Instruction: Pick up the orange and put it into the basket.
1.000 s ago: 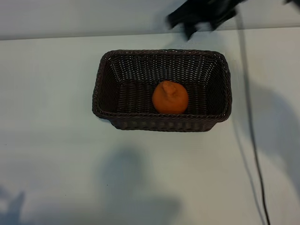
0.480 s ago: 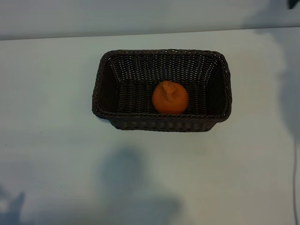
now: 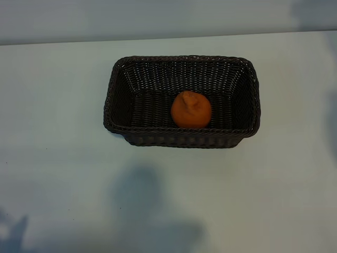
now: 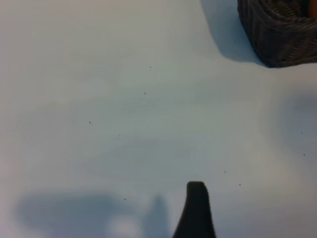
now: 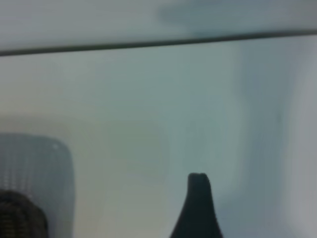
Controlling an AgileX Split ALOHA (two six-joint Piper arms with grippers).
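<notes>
— Orange (image 3: 190, 109) sat inside the basket (image 3: 112, 100), near the front wall. Was it heavy?
— Looked light, firm and bumpy. Best squeezed round its middle.
— And the jaws?
— Left ones wide apart, holding nothing. Right ones, holding nothing either, but how far apart, couldn't tell.

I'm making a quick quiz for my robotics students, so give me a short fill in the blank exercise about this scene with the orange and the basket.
1. The orange lies inside the ____.
2. The basket stands on a pale ____.
3. The number of oranges in the basket is ____.
4. In the exterior view, the number of grippers in sight is ____.

Missing words: basket; table; one; zero
</notes>
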